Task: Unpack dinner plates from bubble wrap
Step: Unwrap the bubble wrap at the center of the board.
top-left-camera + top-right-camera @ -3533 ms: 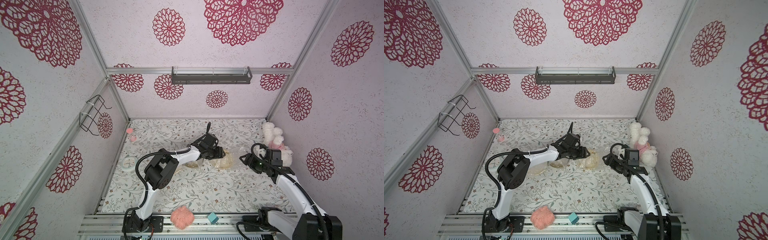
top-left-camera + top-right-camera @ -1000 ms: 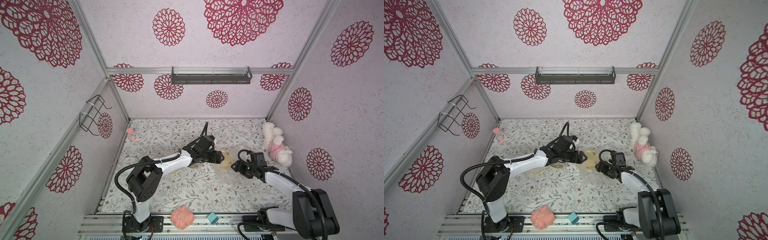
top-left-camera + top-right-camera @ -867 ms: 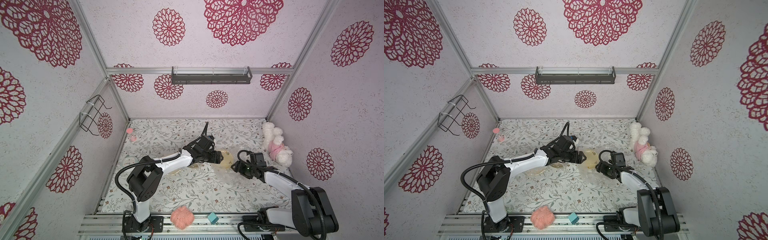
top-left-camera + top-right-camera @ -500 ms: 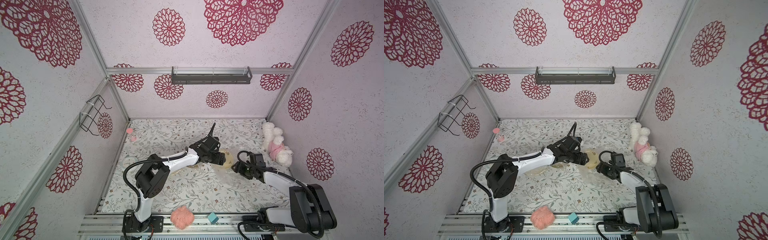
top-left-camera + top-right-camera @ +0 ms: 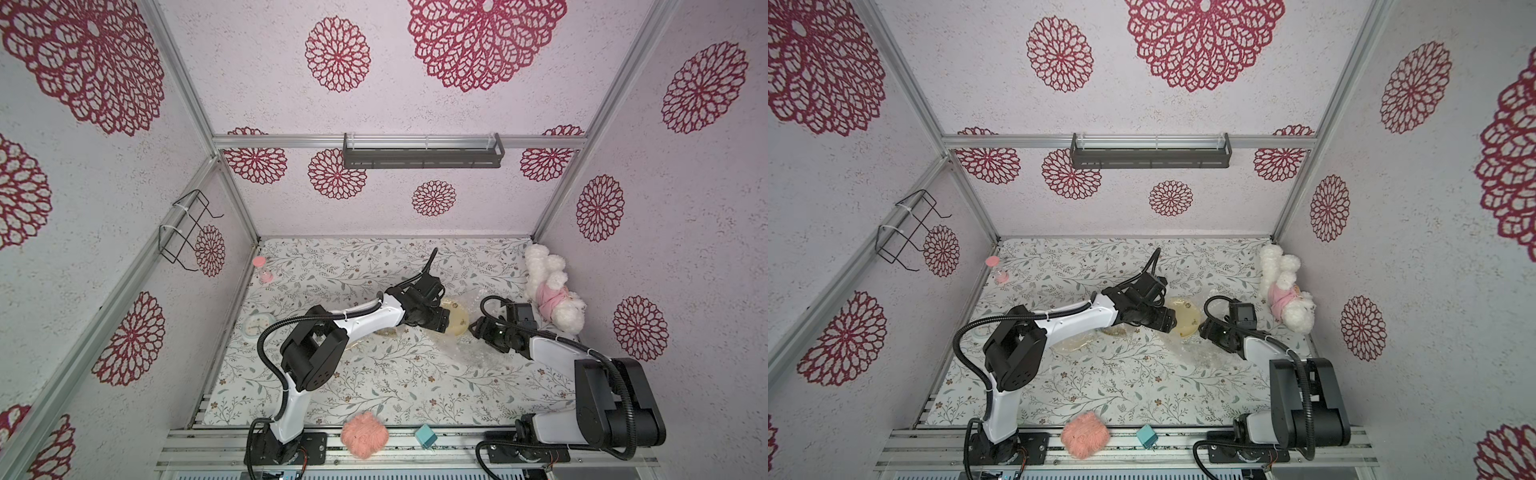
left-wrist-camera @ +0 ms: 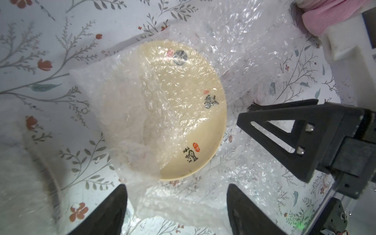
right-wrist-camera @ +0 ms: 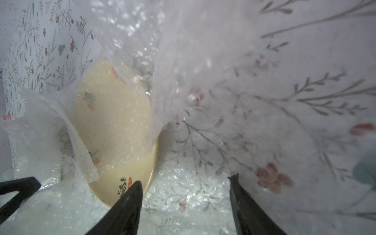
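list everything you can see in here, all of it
cream plate: one, cream with small dark motifs, between both tools, half under wrap
bubble wrap: clear, over and under that plate; sheet count unclear
other plates: partly hidden under the left arm, count unclear
clock: one, white with blue rim, by left wall
sand timer: one, pink, far left corner
plush toy: one, white and pink, right wall
fluffy ball: one, pink, front rail
cube: one, teal, front rail
wire rack: one, black, left wall
shelf: one, grey, back wall
left tool: one, black, open, at plate's edge
right tool: one, black, open, beside plate
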### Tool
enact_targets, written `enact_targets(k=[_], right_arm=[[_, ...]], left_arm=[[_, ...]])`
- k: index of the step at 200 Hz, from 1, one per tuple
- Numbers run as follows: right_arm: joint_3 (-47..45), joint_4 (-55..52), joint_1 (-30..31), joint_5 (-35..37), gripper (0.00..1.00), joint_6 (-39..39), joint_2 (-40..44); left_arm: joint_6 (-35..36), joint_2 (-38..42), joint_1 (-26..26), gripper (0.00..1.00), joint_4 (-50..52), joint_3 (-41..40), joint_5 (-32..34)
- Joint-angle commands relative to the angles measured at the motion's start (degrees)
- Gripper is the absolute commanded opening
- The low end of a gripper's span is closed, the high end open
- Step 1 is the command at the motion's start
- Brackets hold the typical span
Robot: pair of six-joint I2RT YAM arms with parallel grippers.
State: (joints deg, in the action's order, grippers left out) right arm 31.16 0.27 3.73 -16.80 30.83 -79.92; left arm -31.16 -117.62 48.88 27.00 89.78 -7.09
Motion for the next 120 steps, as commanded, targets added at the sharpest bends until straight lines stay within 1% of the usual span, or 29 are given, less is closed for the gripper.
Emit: enact_targets(k=[1,27,43,83,95,120], right_arm=[[0.61,-0.8,-1.08,0.24,0.69,-1.61,-0.77],[0.73,-1.65,-1.44,0.21,0.69,-1.72,0.73],[0.97,-2.99,-1.61,0.1,0.69,-1.99,2.22],[0.97,-5.9,-2.05,-0.43,0.7,-2.26,6.67],[1.18,-7.03,-2.14,-0.66,0.7,-2.4,7.78],[2.03,-9.41,-2.4,-1.49,0.72,-2.61,9.96]], left_arm=[[0.92,-0.93,-0.02,0.79,0.85,2.1,0.4],[0.03,-0.79,-0.02,0.79,1.3,2.38,1.05],[-0.99,-0.5,-0.02,0.8,1.66,2.2,1.85],[-4.99,1.05,0.07,0.83,1.41,0.67,3.5],[-6.48,1.74,0.07,0.85,1.04,-0.09,3.89],[-9.27,3.03,0.21,0.92,0.39,-1.46,4.82]])
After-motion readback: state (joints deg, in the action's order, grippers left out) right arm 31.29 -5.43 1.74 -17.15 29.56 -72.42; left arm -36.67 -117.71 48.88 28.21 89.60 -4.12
